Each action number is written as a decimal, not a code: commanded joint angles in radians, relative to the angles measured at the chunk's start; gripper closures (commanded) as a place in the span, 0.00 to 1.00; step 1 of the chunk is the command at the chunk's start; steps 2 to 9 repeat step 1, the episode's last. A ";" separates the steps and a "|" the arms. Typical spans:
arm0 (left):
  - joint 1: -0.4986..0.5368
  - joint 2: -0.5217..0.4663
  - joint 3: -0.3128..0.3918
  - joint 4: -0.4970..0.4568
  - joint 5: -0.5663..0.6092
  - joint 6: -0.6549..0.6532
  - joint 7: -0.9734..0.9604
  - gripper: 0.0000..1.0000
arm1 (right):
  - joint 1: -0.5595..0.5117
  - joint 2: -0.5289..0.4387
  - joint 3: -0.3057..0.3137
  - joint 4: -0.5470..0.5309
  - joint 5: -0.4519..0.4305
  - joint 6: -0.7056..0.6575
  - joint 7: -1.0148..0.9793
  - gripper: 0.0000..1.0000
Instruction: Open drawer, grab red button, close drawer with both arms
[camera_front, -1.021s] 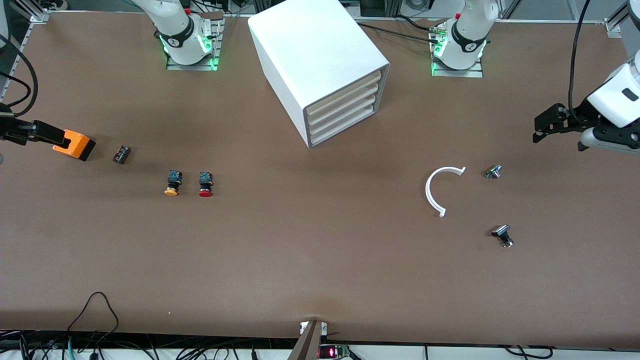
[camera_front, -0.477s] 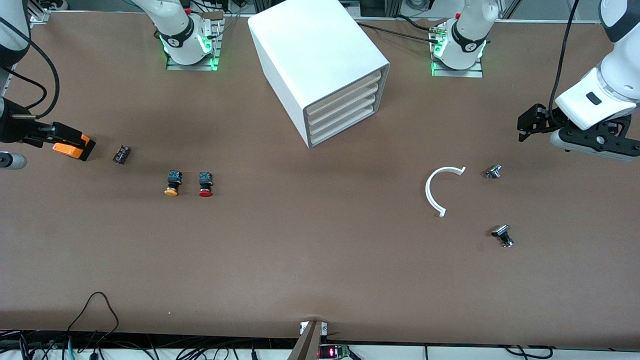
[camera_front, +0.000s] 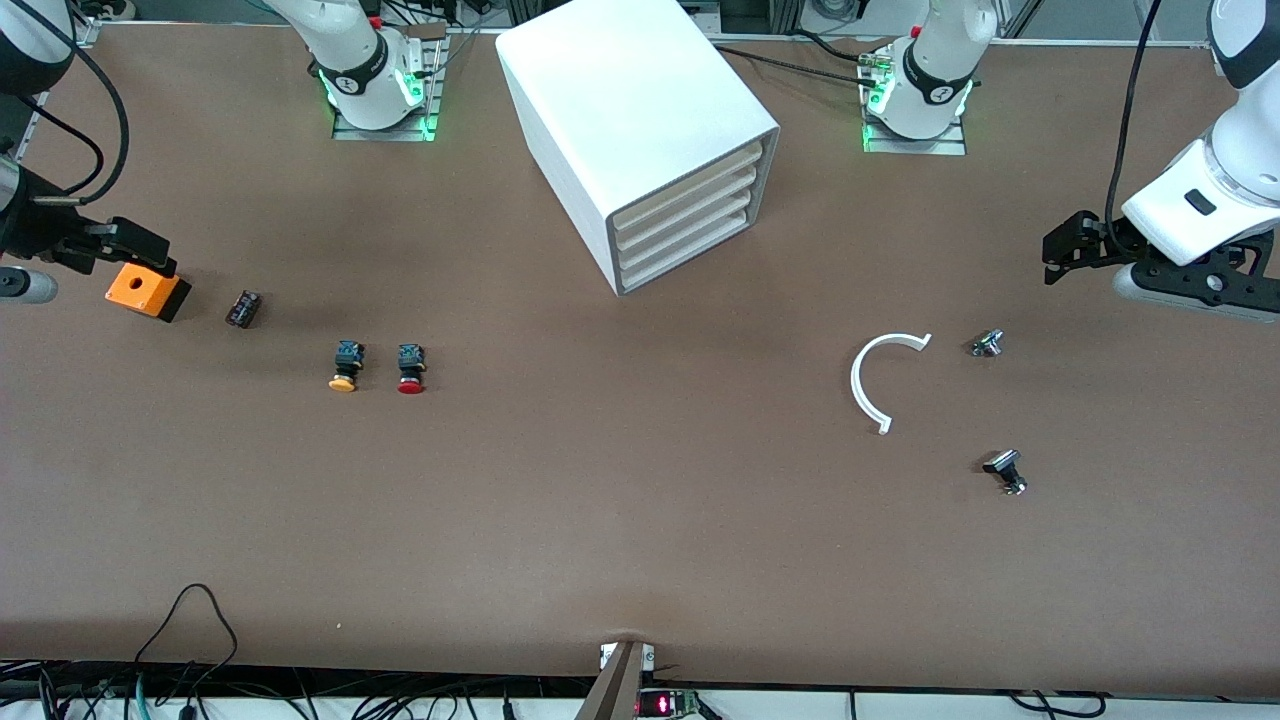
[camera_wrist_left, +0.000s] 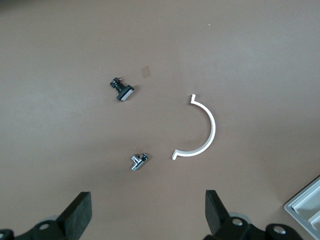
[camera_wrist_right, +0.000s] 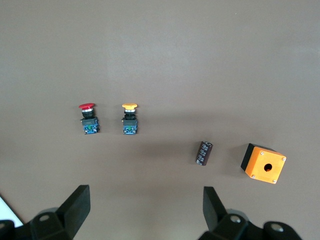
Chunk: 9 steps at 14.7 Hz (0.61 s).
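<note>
The white cabinet (camera_front: 620, 90) stands between the two arm bases, and all of its drawers are pushed in. The drawer (camera_front: 690, 254) is the lowest of the stack. The red-capped button (camera_front: 411, 368) (camera_wrist_right: 88, 119) lies on the table toward the right arm's end, beside an orange-yellow one (camera_front: 345, 366) (camera_wrist_right: 130, 120). My right gripper (camera_front: 150, 248) (camera_wrist_right: 145, 212) hangs open and empty by the orange box at that end. My left gripper (camera_front: 1055, 255) (camera_wrist_left: 148, 215) hangs open and empty over the left arm's end, above the small metal parts.
An orange box (camera_front: 147, 291) (camera_wrist_right: 263, 164) and a dark cylinder (camera_front: 243, 308) (camera_wrist_right: 204, 152) lie near the buttons. A white half ring (camera_front: 868, 385) (camera_wrist_left: 205, 132) and two small metal parts (camera_front: 987, 343) (camera_front: 1006, 470) lie toward the left arm's end. Cables run along the table's front edge.
My right gripper has drawn back off the orange box, which now shows in full. My left gripper has shifted a little toward the table's middle. Nothing on the table has moved.
</note>
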 joint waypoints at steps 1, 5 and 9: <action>-0.010 0.023 0.007 0.037 0.016 -0.028 -0.051 0.00 | 0.000 -0.022 0.001 -0.031 -0.002 0.020 0.015 0.00; -0.010 0.023 0.007 0.037 0.016 -0.028 -0.051 0.00 | 0.000 -0.022 0.001 -0.031 -0.002 0.020 0.015 0.00; -0.010 0.023 0.007 0.037 0.016 -0.028 -0.051 0.00 | 0.000 -0.022 0.001 -0.031 -0.002 0.020 0.015 0.00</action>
